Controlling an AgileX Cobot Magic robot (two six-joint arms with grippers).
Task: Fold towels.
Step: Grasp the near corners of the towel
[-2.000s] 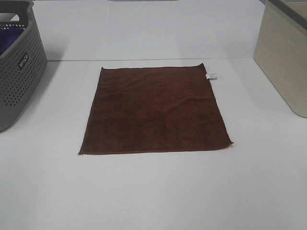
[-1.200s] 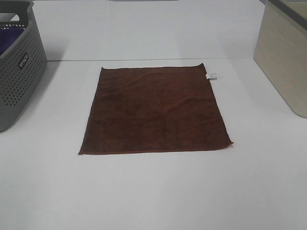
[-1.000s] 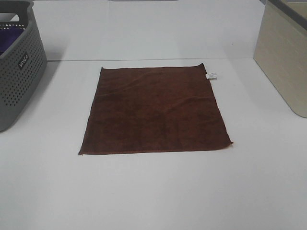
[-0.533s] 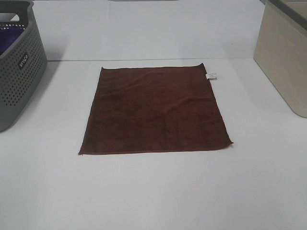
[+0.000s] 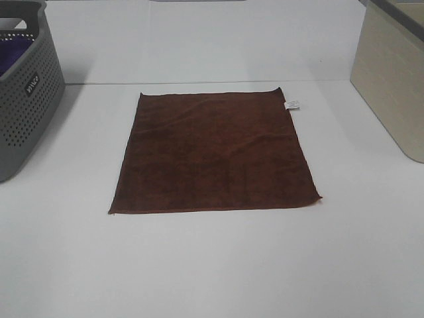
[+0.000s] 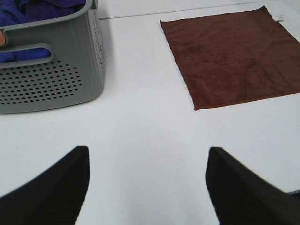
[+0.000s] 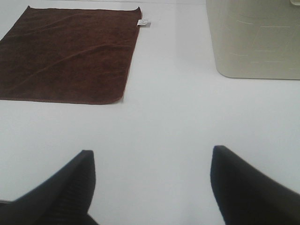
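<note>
A dark reddish-brown square towel (image 5: 213, 154) lies flat and unfolded on the white table, with a small white tag (image 5: 292, 105) at its far right corner. It also shows in the left wrist view (image 6: 232, 54) and the right wrist view (image 7: 65, 58). My left gripper (image 6: 147, 183) is open and empty over bare table, short of the towel's near left corner. My right gripper (image 7: 152, 185) is open and empty over bare table, short of the towel's near right corner. Neither gripper appears in the exterior high view.
A grey perforated basket (image 5: 23, 99) holding purple cloth (image 6: 28, 9) stands at the table's left. A beige bin (image 5: 394, 79) stands at the right, seen too in the right wrist view (image 7: 253, 37). White table (image 5: 212, 265) surrounds the towel.
</note>
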